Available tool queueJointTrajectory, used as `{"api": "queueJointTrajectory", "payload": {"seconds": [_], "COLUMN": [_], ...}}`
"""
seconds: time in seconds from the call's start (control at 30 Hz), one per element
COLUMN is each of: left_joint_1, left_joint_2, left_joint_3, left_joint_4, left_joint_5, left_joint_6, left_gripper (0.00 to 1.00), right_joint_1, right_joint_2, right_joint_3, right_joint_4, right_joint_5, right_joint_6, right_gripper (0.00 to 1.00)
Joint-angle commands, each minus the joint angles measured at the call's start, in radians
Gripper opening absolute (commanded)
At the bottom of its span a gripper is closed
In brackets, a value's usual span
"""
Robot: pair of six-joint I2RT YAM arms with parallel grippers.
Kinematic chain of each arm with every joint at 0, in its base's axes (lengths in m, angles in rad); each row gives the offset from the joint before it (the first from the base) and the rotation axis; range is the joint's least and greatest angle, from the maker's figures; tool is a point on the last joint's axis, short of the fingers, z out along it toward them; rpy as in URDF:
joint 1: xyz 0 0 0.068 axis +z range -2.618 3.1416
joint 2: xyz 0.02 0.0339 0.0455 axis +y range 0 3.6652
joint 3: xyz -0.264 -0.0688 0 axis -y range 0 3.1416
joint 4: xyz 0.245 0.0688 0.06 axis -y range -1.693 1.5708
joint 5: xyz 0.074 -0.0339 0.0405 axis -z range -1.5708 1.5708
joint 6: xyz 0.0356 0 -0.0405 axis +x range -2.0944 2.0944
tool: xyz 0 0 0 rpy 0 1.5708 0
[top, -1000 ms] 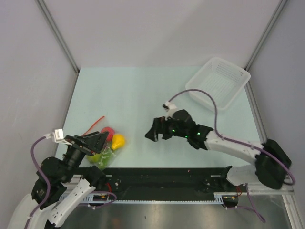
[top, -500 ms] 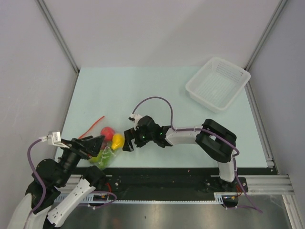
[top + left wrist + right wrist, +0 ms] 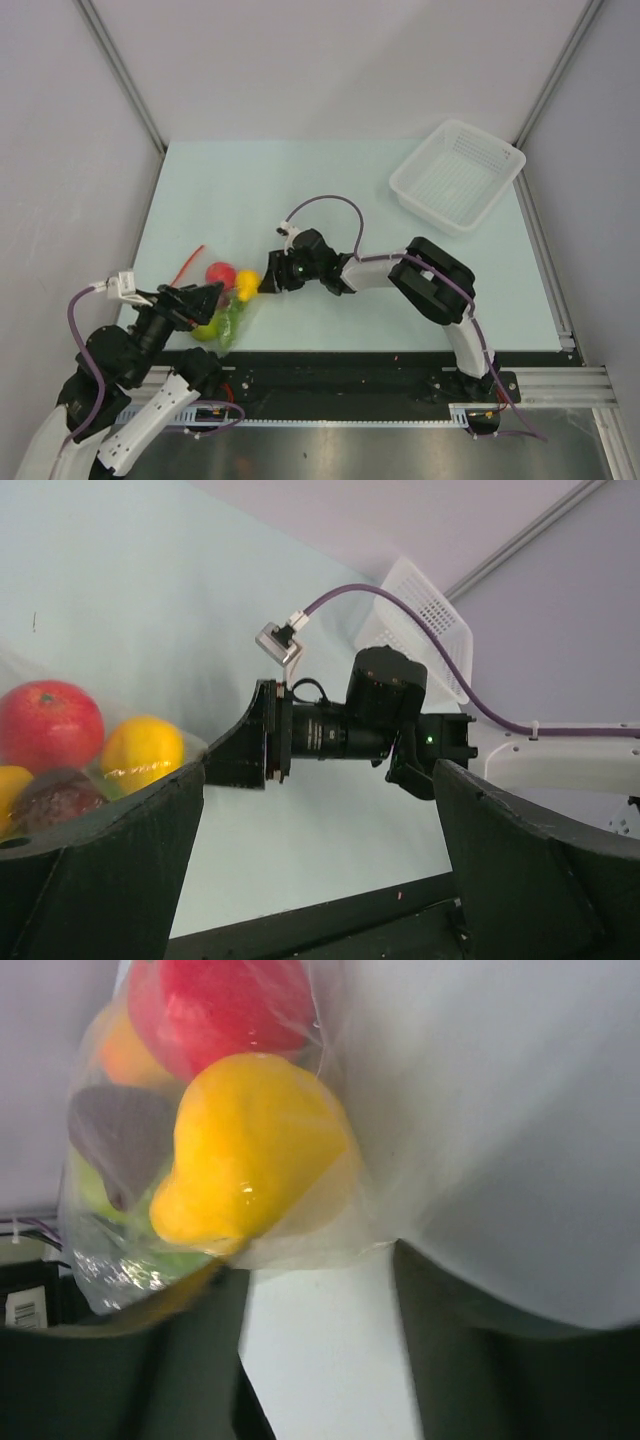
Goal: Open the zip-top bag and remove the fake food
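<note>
Overhead, the zip-top bag (image 3: 228, 312) of fake food (image 3: 246, 285) lies near-left on the table (image 3: 300, 190), between the left gripper (image 3: 198, 300) and the right gripper (image 3: 268, 282); left wrist: left jaws spread wide, bag beside one finger; right wrist: right jaws apart, the bag's corner just ahead of the gap.

Left arm (image 3: 150, 420), lower left of top view: white shell links, black joint housings, black wrist block. Thin purple cable (image 3: 75, 330) looped off a small white connector (image 3: 122, 283). Right arm (image 3: 465, 340), centre right: same white-and-black build, bulky black elbow housing (image 3: 435, 280), second purple cable (image 3: 325, 203) arched above the wrist, white plug (image 3: 290, 232) at its end. Tiny green indicator light (image 3: 428, 740) on black wrist body, left wrist view. Broad matte black wedge fingers (image 3: 100, 870) at lower corners there. Dark blurred fingers (image 3: 490, 1360) along bottom of right wrist view.
</note>
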Motion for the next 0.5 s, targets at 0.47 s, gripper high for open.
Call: {"api": "queueJointTrajectory", "payload": {"seconds": [0.47], "left_joint_1": [0.005], "left_joint_2": [0.275], "left_joint_3": [-0.052], "left_joint_4": [-0.052], "left_joint_5": [-0.033], "left_joint_6": [-0.163], "left_gripper": [1.00], "right_joint_1": [-0.267], "right_joint_2": [0.159], "right_joint_3": [0.573], "right_joint_4": [-0.453], "right_joint_5": [-0.028], "right_joint_6": [-0.206], "right_gripper": [0.63]}}
